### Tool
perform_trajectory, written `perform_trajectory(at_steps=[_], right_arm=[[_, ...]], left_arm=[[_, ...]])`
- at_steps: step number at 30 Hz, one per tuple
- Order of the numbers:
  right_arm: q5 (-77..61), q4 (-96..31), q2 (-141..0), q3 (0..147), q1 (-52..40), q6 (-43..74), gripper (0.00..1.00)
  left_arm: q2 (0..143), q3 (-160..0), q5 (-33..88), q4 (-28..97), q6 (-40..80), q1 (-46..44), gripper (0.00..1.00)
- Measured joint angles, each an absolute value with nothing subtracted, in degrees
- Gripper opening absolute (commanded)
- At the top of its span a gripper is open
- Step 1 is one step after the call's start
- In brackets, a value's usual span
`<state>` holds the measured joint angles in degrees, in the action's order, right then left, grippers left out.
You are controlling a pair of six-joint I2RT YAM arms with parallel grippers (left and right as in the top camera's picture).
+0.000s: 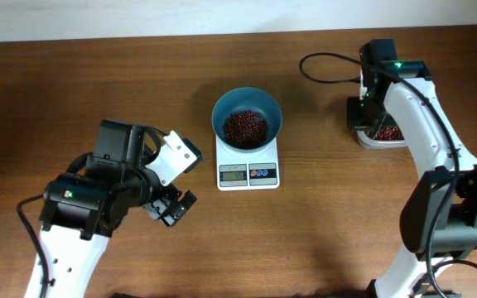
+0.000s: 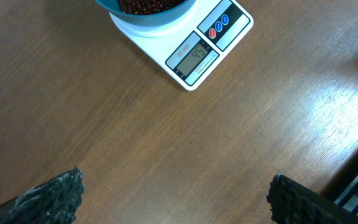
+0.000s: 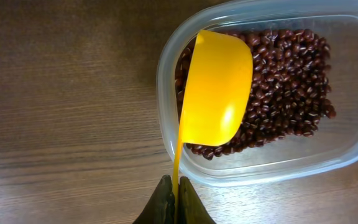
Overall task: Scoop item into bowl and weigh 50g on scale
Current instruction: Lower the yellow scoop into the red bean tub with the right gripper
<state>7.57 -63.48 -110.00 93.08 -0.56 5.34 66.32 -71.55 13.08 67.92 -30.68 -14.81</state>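
Right jaws pinch yellow scoop (image 3: 216, 87) covering beans (image 3: 284, 81) in tub (image 3: 272, 173); left jaws wide, empty.

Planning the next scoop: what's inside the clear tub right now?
Dark red-brown beans lie in the clear tub, with the yellow scoop over them, its handle in the right claw. Whatever lies beneath the scoop is hidden.

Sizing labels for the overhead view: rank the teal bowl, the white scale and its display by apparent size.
Teal bowl and white scale: about alike; the bowl sits nearer the camera, covering part of the scale.
Display: clearly smallest.
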Motion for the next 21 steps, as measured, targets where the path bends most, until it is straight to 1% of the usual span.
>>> perform_trajectory(at_steps=[11, 21], right_arm=[[3.3, -63.9, -110.0, 93.1, 2.0, 4.7, 0.04], [6.6, -65.8, -110.0, 93.1, 7.8, 2.8, 0.04]], left_arm=[[66.3, -71.5, 13.1, 67.9, -30.7, -14.8, 0.99], [66.3, -71.5, 13.1, 67.9, -30.7, -14.8, 0.99]])
